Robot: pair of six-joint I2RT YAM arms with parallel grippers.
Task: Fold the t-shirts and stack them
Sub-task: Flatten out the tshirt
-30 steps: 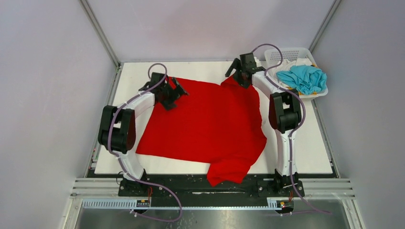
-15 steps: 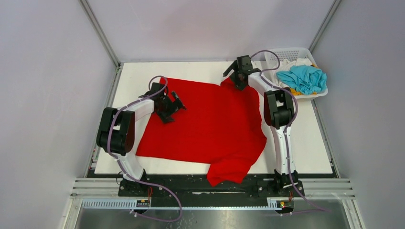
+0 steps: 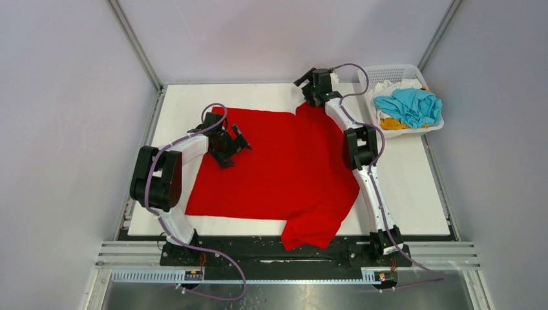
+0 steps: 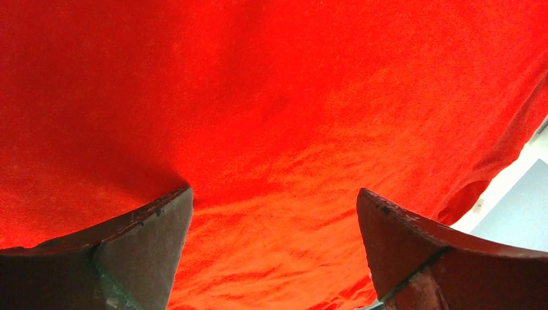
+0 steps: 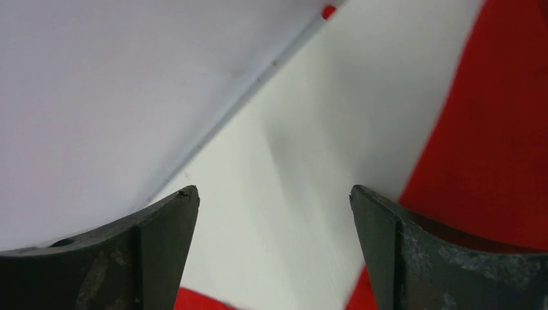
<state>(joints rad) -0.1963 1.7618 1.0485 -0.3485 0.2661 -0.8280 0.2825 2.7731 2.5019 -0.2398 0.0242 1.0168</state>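
Red t-shirt (image 3: 278,168) is spread on the table (image 3: 413,187), one sleeve draped over the near edge. Left gripper (image 4: 274,197) is held low over its left part, jaws apart, nothing gripped; right gripper (image 5: 274,192) is reached out to the shirt's far corner, jaws apart over bare table. Turquoise t-shirt (image 3: 407,106), orange-yellow t-shirt (image 3: 389,123) and white t-shirt (image 3: 391,87) are heaped in the basket (image 3: 371,72), far right.

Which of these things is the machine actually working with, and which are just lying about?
Job: bright red cloth t-shirt, spread out.
Lying about: crumpled turquoise-blue shirt; orange-yellow shirt; white cloth; white perforated plastic basket holding those three; white table.
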